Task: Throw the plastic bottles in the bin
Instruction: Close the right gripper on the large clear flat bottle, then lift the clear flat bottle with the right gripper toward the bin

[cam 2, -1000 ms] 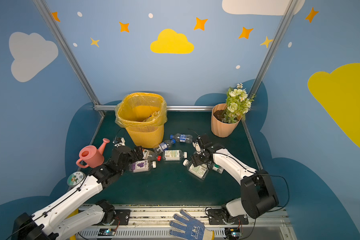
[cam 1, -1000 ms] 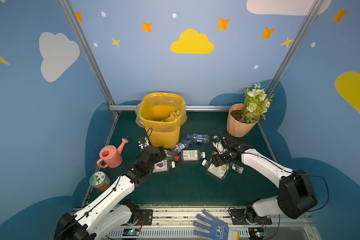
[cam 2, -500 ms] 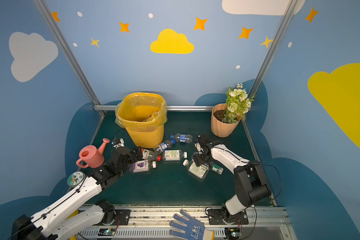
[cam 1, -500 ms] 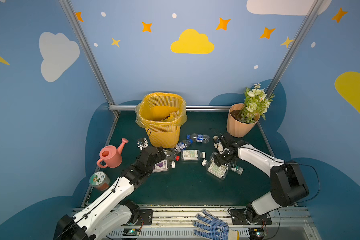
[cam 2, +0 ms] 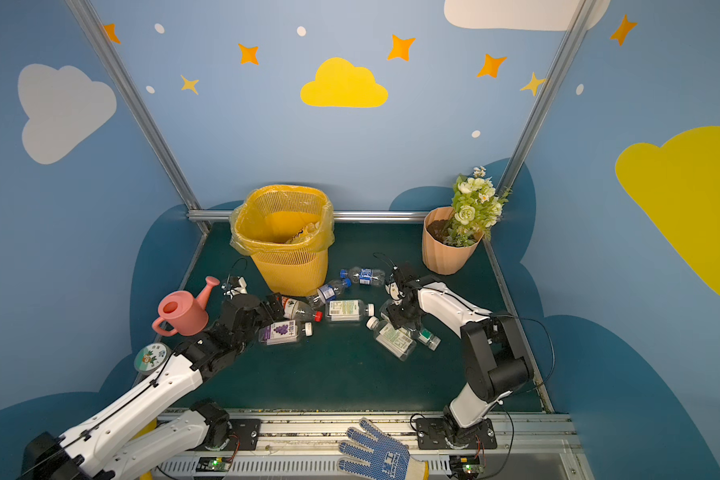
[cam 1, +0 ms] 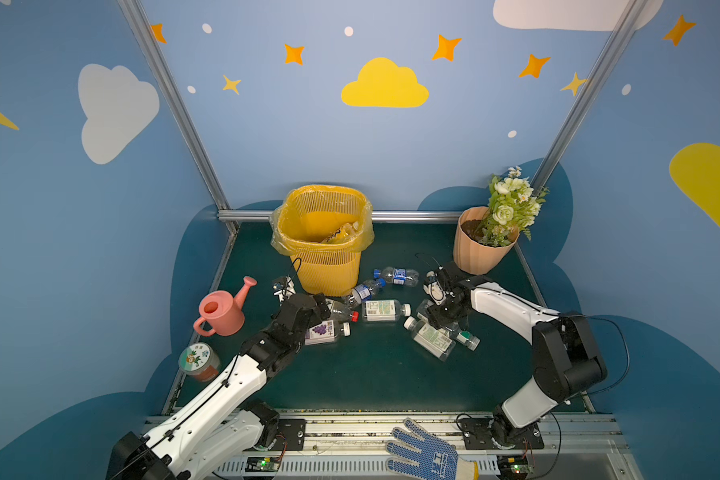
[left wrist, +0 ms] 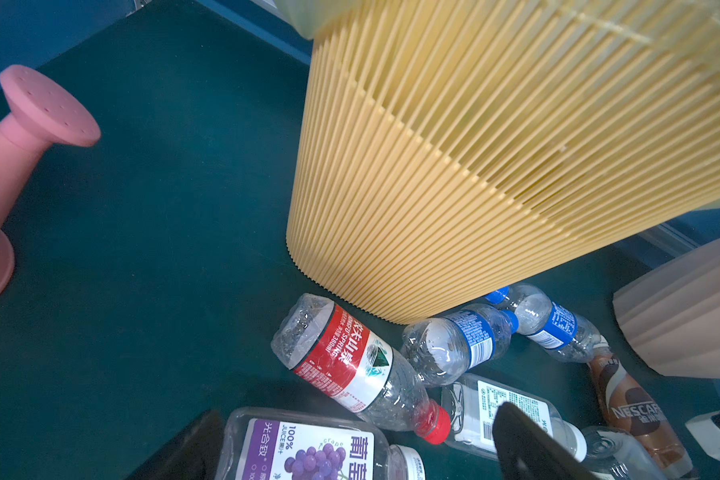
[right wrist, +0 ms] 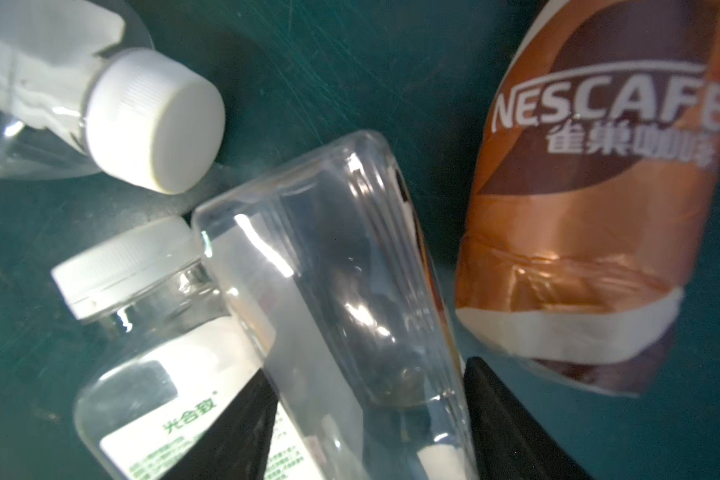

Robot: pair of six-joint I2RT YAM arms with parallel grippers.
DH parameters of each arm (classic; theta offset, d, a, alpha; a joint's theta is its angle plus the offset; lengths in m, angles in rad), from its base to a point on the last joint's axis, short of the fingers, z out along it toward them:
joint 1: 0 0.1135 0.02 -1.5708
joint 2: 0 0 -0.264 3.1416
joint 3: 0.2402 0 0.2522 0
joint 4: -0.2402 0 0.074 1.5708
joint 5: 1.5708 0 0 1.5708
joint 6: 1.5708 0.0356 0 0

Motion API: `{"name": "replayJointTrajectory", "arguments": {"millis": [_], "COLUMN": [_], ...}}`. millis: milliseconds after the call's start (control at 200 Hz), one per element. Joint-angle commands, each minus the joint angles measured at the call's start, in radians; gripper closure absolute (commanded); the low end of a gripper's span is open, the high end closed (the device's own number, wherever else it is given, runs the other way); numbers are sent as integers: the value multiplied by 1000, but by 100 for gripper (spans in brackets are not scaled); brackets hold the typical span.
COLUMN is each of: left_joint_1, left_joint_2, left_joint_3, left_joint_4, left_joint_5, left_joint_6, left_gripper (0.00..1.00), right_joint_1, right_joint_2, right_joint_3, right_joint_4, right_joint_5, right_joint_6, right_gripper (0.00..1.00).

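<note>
The tall yellow mesh bin (cam 1: pixel 329 266) stands centre-back on the dark green mat (cam 1: pixel 371 382); clear plastic bottles (cam 1: pixel 385 310) litter mid-frame, the lower mat bare. The left gripper (left wrist: pixel 356 411) holds its fingers apart well above the table, clear of a purple "100% JUICE" grape bottle (left wrist: pixel 308 449); the right gripper (right wrist: pixel 371 368) is closing on a clear smooth bottle (right wrist: pixel 329 270) beside a brown "NESCAFE" bottle (right wrist: pixel 591 208).

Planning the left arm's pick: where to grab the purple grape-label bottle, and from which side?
Pinch the grape-label bottle across its squarish body at mid-label, coming down from above. It lies on its side, label up, and the red-capped bottle crowds its cap end, so stay toward the base.
</note>
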Motion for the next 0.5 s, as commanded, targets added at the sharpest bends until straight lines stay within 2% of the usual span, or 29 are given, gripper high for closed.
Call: {"name": "replayJointTrajectory", "arguments": {"millis": [0, 150, 375, 430, 496], "left_joint_1": [-2, -2, -2, 0, -2], "left_joint_2": [-13, -8, 2, 5, 10], "left_joint_3": [-18, -16, -12, -10, -7], "left_joint_4": [-21, -23, -21, -20, -20], "left_joint_5": [-23, -24, -24, -24, -24], "left_joint_6": [-7, -7, -5, -5, -5], "left_gripper": [0, 0, 0, 0, 0], "right_joint_1": [7, 10, 12, 13, 14], "right_joint_2": [46, 77, 105, 108, 109], "right_joint_3": [15, 27, 44, 49, 53], "right_joint_4": [-34, -32, -32, -34, -38], "right_joint_5": [-23, -31, -48, -55, -62], "right_joint_6": [-18, -19, -24, -27, -28], "right_gripper": [32, 28, 28, 31, 40]}}
